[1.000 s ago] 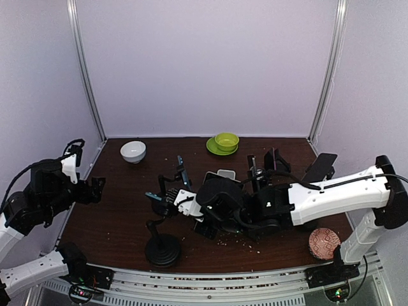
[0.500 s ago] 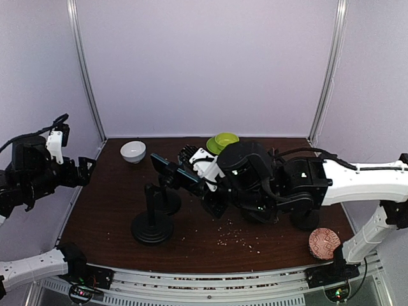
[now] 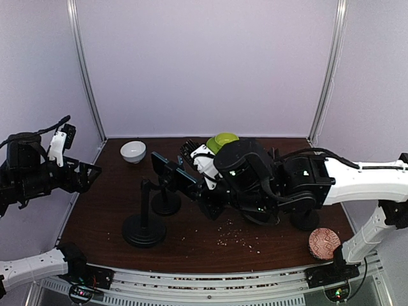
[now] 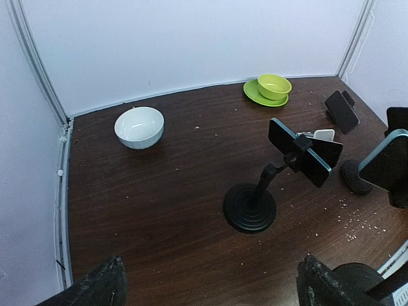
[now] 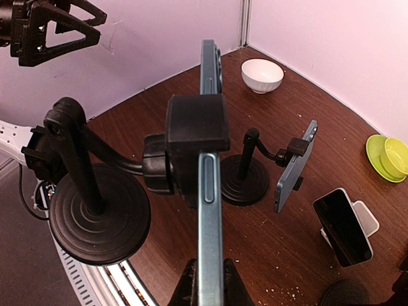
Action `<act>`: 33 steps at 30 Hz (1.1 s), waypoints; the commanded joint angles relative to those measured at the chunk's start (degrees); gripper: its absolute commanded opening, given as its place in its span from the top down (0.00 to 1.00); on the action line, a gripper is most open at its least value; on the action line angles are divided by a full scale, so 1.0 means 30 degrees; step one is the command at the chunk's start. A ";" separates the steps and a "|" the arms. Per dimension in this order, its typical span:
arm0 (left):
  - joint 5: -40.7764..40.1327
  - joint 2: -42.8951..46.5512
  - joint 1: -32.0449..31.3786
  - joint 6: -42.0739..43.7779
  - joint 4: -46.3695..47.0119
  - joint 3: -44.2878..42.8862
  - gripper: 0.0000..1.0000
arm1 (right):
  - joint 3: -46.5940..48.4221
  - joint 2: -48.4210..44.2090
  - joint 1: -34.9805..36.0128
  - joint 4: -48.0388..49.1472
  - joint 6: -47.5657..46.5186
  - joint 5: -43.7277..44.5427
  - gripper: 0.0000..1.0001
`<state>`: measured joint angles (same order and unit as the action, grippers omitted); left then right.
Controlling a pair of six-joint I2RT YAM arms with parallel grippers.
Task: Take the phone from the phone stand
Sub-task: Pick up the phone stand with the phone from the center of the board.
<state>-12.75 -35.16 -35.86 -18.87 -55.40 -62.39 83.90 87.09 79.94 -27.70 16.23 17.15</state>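
1. Nearest the front edge, the phone stand (image 3: 143,231) has shifted leftward from where it stood a second ago. It was carried along with the phone rather than left behind.
2. Just above, the right gripper (image 5: 209,280) is clamped on the right-hand end of the phone (image 5: 210,204). The stand's cradle (image 5: 194,137) still hugs the phone, so removal isn't done.
3. The left gripper (image 4: 210,287), jaws wide apart and empty, has drawn back to the far left. It is probably needed to pin the stand down.
4. Farther back are a second stand (image 3: 166,204) and then the white bowl (image 3: 133,151).
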 commanded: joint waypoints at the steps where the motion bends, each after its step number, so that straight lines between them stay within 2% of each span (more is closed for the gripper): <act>1: 0.2096 0.0668 -0.0104 0.0193 0.0277 -0.0225 0.06 | 0.2820 0.0730 0.0840 0.0654 0.2468 0.2141 1.00; 3: 0.2399 0.1104 -0.0089 -0.0158 0.0215 -0.0259 0.07 | 0.3654 0.1141 0.0969 0.0029 0.2847 0.2601 1.00; 12: 0.2670 0.1416 -0.0089 -0.2388 -0.1333 -0.0389 0.14 | 0.3340 0.0856 0.1041 0.0908 0.2745 0.2149 1.00; 17: 0.3202 0.0293 -0.0093 -0.3948 -0.2731 -0.0845 0.19 | 0.3355 0.0395 0.1042 -0.0002 0.4969 0.2760 1.00; 22: 0.3903 0.0528 -0.0106 -0.4905 -0.1597 -0.0302 0.20 | 0.3667 0.0245 0.1046 -0.1482 0.7026 0.2583 1.00; 27: 0.5135 -0.0427 -0.0133 -0.4943 -0.1544 -0.0299 0.23 | 0.3916 0.0504 0.0951 -0.2545 0.7787 0.3046 1.00; 33: 0.6387 0.0114 -0.0167 -0.4636 -0.0838 -0.0655 0.24 | 0.5426 0.1347 0.0509 -0.4604 0.8607 0.2770 1.00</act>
<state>1.67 -36.01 -36.01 -32.73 -62.46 -63.26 94.74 92.18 82.48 -44.45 37.69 22.85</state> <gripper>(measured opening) 0.765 0.078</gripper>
